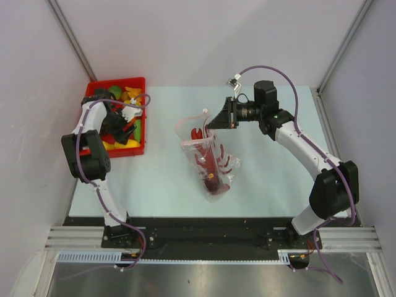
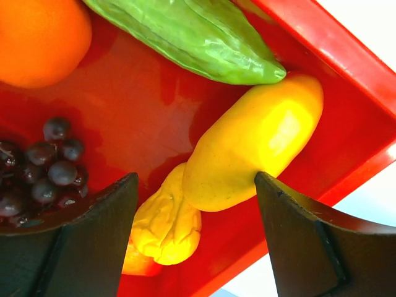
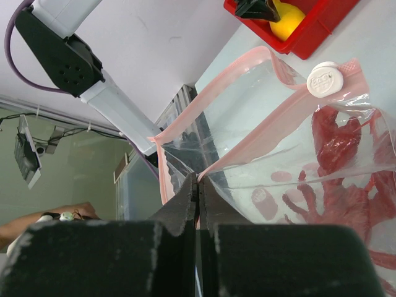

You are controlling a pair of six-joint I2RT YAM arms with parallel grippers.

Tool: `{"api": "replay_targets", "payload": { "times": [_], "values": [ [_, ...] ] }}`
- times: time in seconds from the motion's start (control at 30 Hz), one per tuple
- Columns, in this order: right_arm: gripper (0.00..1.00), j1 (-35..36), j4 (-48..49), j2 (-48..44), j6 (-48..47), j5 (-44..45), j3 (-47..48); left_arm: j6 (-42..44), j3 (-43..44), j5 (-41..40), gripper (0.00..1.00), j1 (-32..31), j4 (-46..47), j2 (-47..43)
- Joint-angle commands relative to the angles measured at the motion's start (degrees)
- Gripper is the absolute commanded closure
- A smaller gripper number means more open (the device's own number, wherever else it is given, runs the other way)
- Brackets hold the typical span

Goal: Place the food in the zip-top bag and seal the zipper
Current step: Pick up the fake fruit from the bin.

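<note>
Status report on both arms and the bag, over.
Left pincer open above yellow fruit in tray. Right pincer shut on bag rim, mouth open. Nothing seen blocking.

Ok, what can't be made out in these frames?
Top view: red print masks whether anything is inside the zip-top bag; the left arm covers much of the red tray.
Left wrist: orange fruit cut by the frame edge.
Right wrist: right gripper hides the pinched bag edge.

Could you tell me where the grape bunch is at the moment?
In the left wrist view, the grapes lie at left in the red tray, below the orange, beside the open left claw.
</note>
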Motion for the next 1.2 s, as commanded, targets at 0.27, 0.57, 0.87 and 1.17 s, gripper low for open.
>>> {"api": "replay_targets", "payload": {
  "times": [0.27, 0.57, 0.87, 1.17],
  "values": [
    [1.00, -0.1, 1.9, -0.7, 0.6, -0.8, 2.8, 10.4, 1.1, 4.1, 0.15, 0.3, -10.6, 3.8],
    [1.00, 0.2, 0.9, 1.2, 0.2, -0.4, 4.8, 4.7, 5.5, 4.3, 0.59, 0.8, -5.7, 8.6],
    [1.00, 0.0, -0.3, 1.5, -1.6, -0.3, 5.7, 9.8, 4.0, 7.5, 0.74, 3.7, -10.9, -3.4],
    [1.00, 0.1, -0.9, 1.3, -2.0, 0.1, 6.3, -5.7, 22.5, 25.1, 0.73, -1.0, -20.1, -9.3]
  ]
}}
